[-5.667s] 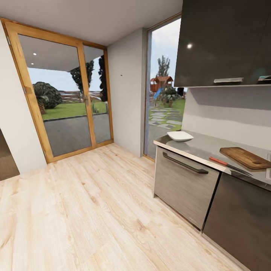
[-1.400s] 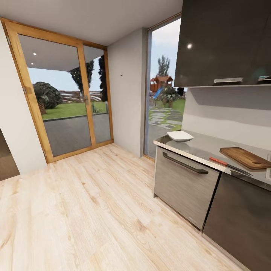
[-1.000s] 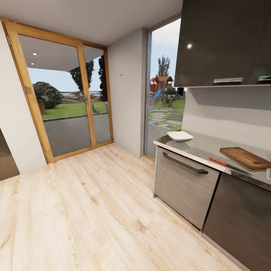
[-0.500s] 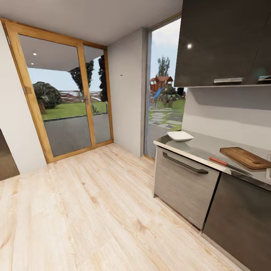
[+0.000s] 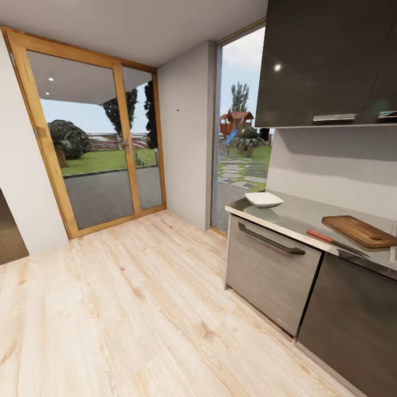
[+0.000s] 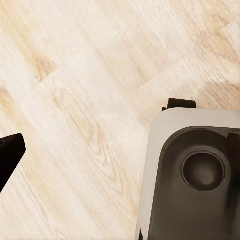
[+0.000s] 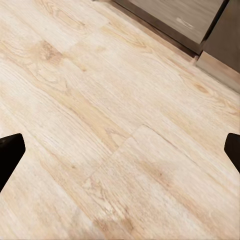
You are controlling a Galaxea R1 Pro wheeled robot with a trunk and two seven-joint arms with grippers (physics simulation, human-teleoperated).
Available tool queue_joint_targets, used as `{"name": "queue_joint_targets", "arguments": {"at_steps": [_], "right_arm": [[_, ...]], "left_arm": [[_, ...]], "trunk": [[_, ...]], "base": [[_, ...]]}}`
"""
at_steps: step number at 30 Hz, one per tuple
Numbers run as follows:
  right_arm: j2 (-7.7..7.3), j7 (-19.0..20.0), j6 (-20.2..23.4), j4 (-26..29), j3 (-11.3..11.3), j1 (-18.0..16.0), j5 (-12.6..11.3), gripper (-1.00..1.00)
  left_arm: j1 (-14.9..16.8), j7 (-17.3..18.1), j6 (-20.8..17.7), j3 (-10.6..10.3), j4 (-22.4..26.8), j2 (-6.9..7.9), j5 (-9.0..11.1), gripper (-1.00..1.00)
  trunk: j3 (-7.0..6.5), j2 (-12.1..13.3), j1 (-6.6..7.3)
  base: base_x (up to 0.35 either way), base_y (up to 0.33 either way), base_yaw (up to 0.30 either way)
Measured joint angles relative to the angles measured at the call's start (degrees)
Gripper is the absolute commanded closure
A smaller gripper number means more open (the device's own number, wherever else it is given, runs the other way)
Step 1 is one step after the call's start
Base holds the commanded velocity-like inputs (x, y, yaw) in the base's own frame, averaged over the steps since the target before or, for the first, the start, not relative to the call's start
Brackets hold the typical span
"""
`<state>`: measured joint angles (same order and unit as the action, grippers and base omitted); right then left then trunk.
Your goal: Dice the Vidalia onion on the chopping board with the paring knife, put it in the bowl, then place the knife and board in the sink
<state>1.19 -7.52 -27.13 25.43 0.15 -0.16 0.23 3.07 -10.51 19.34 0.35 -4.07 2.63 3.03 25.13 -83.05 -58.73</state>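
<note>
On the grey countertop at the right stand the white bowl near its left end, the brown chopping board farther right, and the orange-handled paring knife along the front edge beside the board. The sink and the Vidalia onion are out of view. My left gripper hangs over the wooden floor next to my own grey base, with one black fingertip at the picture's edge. My right gripper is open over bare floor, its fingertips far apart with nothing between them.
Dark cabinets with a black bar handle stand under the counter, and a dark wall cabinet hangs above it. A glass door in a wooden frame is at the far left. Light wooden floor stretches between me and the counter.
</note>
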Motion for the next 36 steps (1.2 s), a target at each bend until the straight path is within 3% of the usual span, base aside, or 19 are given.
{"name": "queue_joint_targets", "arguments": {"at_steps": [36], "right_arm": [[-0.19,-0.07,-0.17,0.14,0.01,-0.02,0.16,-1.0]], "left_arm": [[0.0,-0.01,0.0,0.0,0.0,-0.02,0.0,-1.0]], "trunk": [[0.0,0.0,0.0]], "base": [[0.0,0.0,0.0]]}}
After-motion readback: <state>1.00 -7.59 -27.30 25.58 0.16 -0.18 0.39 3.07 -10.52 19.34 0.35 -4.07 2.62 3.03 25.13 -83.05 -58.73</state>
